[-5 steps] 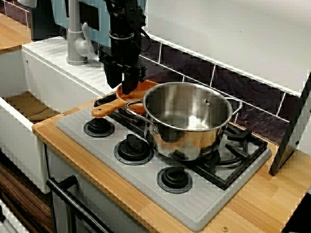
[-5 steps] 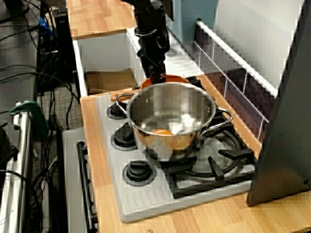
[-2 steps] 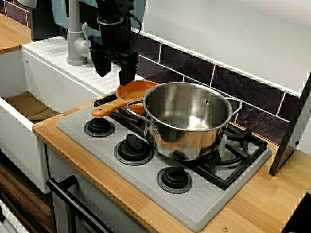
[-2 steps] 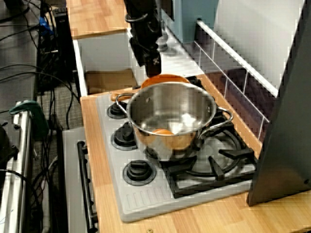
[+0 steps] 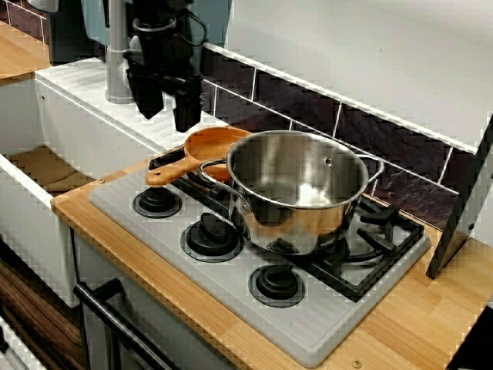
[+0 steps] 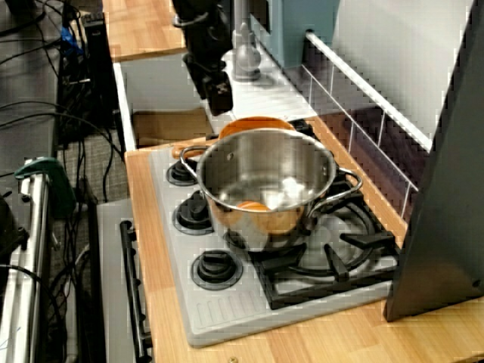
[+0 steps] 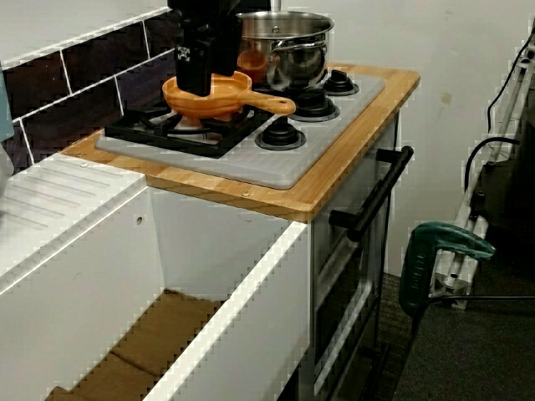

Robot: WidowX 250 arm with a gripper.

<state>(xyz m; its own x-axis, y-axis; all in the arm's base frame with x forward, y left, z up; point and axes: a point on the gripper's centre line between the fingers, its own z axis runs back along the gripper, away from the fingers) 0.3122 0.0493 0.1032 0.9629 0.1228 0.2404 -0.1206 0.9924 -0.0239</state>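
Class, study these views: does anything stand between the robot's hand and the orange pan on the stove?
Nothing visible does. The open hand hangs above and beside the orange pan, with only air between them. The steel pot stands on the pan's other side, out of the way.

Orange pan upright on stove grate

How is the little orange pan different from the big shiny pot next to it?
The orange pan is small and shallow; the silver pot is much bigger and deep. The orange pan has one long straight handle, while the silver pot has two looped handles on its sides. The orange pan looks dull, but the silver pot shines like a mirror. Both stand upright, side by side, on the black grate of the stove.
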